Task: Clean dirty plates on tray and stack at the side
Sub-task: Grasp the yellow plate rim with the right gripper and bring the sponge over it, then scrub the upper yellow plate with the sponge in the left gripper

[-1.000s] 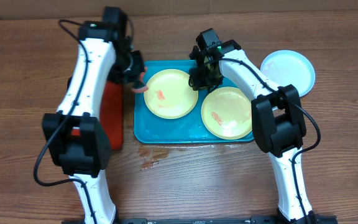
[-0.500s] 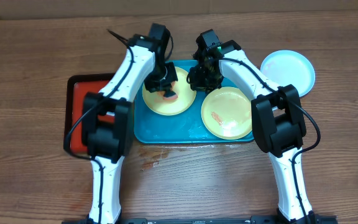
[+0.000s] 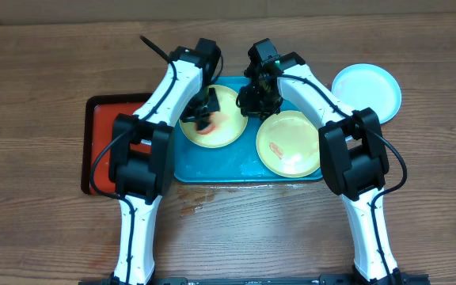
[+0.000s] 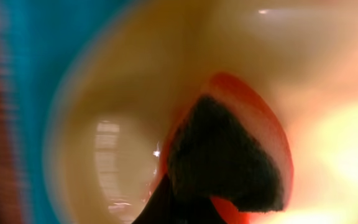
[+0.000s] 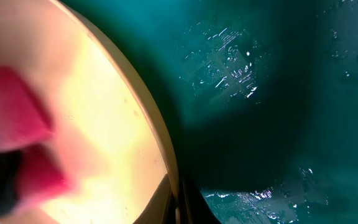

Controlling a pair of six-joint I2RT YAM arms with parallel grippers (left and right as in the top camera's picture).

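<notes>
The teal tray (image 3: 212, 168) holds two yellow-green plates. My left gripper (image 3: 204, 119) is shut on a red sponge (image 3: 212, 123) and presses it on the left plate (image 3: 229, 133). The left wrist view shows the sponge (image 4: 272, 134) on that plate (image 4: 104, 93), close up and blurred. My right gripper (image 3: 254, 101) is shut on the left plate's right rim. In the right wrist view the rim sits between its fingers (image 5: 179, 204), with the plate (image 5: 98, 143) over the wet tray (image 5: 266, 124). The right plate (image 3: 291, 146) has a red smear. The light blue plate (image 3: 366, 91) lies on the table to the right, off the tray.
A red tray with a dark rim (image 3: 105, 146) lies left of the teal tray, partly under my left arm. A wet reddish stain (image 3: 190, 202) marks the wooden table in front of the teal tray.
My left arm swung from over the red tray onto the left plate with the sponge, then slid it a little leftward across the plate. My right arm has held still.
</notes>
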